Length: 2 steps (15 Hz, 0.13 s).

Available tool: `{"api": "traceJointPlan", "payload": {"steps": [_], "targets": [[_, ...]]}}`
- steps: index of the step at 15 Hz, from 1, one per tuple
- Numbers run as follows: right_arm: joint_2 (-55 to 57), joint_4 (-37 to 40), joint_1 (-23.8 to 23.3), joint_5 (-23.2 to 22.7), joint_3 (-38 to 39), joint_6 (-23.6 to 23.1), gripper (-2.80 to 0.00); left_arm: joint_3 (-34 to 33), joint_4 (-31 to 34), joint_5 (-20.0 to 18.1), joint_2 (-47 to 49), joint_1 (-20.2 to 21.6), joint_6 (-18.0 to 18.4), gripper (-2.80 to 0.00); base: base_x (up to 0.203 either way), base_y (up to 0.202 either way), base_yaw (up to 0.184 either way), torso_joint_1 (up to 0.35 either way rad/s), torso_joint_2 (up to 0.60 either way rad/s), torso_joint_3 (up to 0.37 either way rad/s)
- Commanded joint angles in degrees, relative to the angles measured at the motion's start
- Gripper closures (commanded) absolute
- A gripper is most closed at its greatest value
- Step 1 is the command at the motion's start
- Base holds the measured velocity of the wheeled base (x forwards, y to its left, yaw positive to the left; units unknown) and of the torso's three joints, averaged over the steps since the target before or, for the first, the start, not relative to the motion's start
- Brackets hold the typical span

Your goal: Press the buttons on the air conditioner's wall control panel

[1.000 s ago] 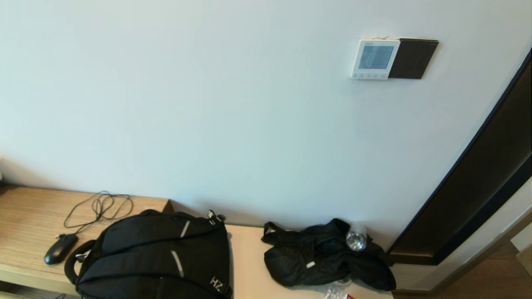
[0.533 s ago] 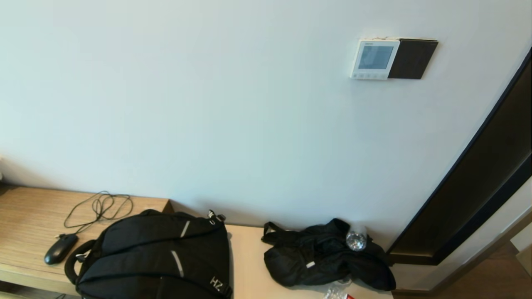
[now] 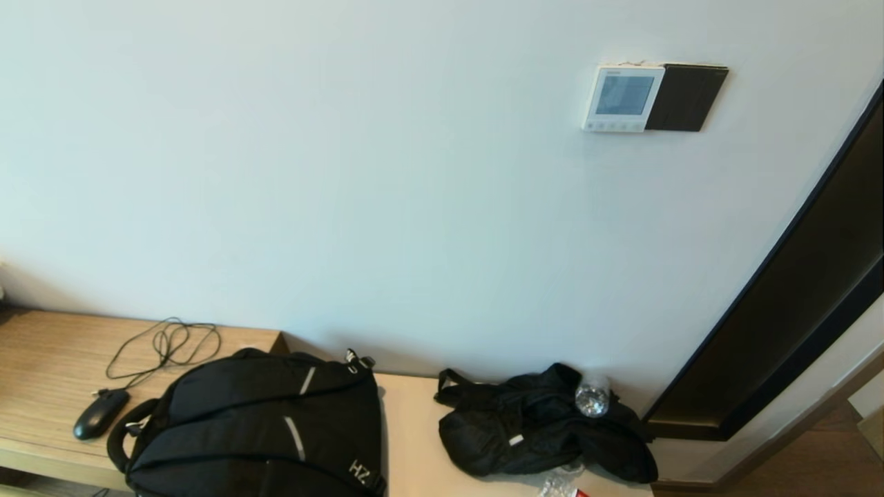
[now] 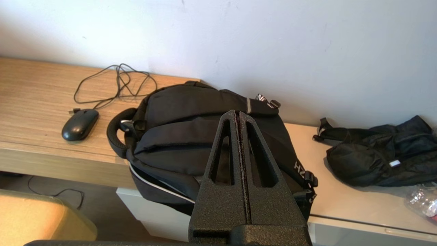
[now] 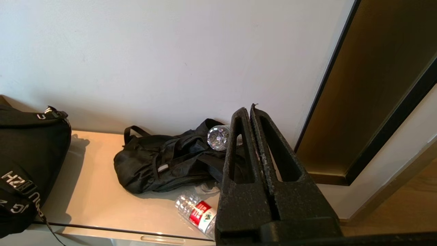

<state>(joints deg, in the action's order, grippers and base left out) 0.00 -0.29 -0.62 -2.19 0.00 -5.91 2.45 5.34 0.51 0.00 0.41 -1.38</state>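
Note:
The white wall control panel (image 3: 619,97) with a grey screen and a row of small buttons along its lower edge hangs high on the wall at the right, next to a black plate (image 3: 686,97). Neither arm shows in the head view. My left gripper (image 4: 238,113) is shut and empty, low in front of the black backpack (image 4: 191,136). My right gripper (image 5: 249,109) is shut and empty, low above the crumpled black bag (image 5: 170,160). The panel does not show in either wrist view.
A wooden desk (image 3: 41,366) holds a black mouse (image 3: 100,413) with a coiled cable. A backpack (image 3: 262,428) and a black bag (image 3: 539,428) with a clear bottle (image 3: 592,399) lie on a beige ledge. A labelled bottle (image 5: 198,213) lies there. A dark door frame (image 3: 794,310) stands at the right.

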Motion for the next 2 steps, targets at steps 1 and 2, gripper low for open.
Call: {"api": "traceJointPlan", "payload": {"steps": [1,2], "targets": [[0.09,-0.05,0.01,0.01,0.00,0.80,0.00,0.01,0.02,0.02,0.00,0.02,-0.03,0.00,0.000,0.000,0.000,0.000,0.00,0.000],[0.09,-0.14,-0.03,0.18,0.00,1.80,0.00,0.01,0.02,0.02,0.00,0.02,-0.03,0.00,0.000,0.000,0.000,0.000,0.00,0.000]]}}
